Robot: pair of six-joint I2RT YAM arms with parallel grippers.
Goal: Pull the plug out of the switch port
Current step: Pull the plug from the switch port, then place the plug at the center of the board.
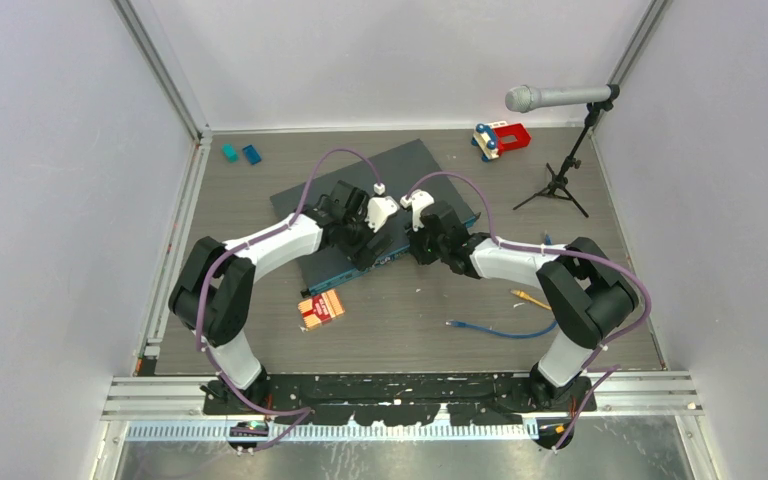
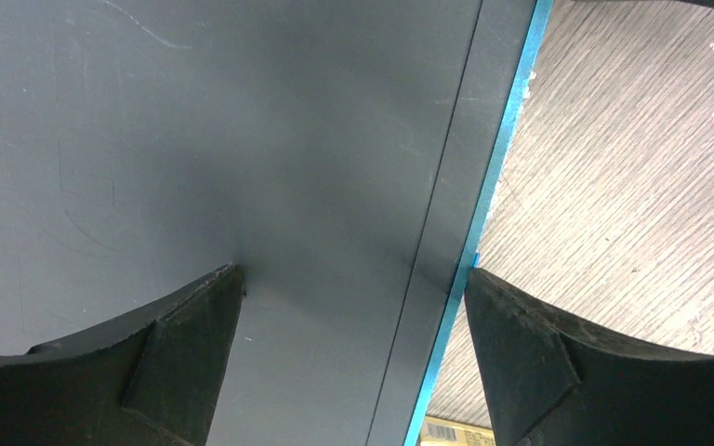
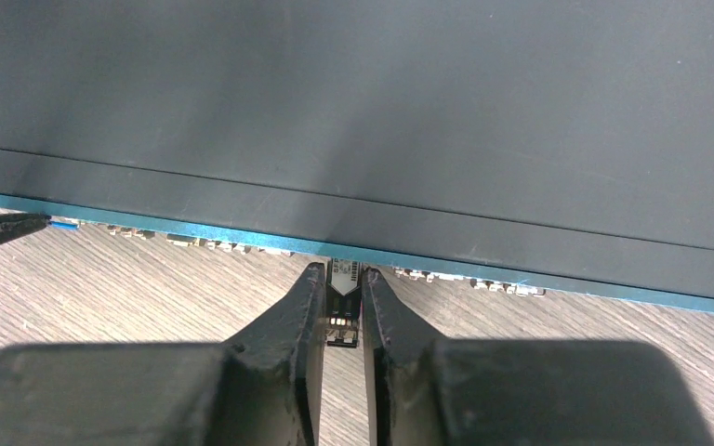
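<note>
The switch (image 1: 360, 185) lies flat on the table, dark grey on top with a teal front edge (image 3: 242, 240) that carries a row of small sockets. A small black plug (image 3: 344, 316) sticks out of that edge. My right gripper (image 3: 343, 272) is shut on the plug, one finger pressed against each side. My left gripper (image 2: 353, 279) is open over the switch (image 2: 195, 139); one finger rests on the grey top, the other at the teal edge (image 2: 497, 167). From above, the left gripper (image 1: 375, 245) and the right gripper (image 1: 422, 248) meet at the switch's front edge.
A microphone (image 1: 550, 97) on a tripod stands at the back right. A red and blue toy (image 1: 501, 138) and two small blue blocks (image 1: 240, 153) lie along the back. A small printed box (image 1: 321, 308), a blue cable (image 1: 500, 330) and a yellow cable (image 1: 530, 298) lie in front.
</note>
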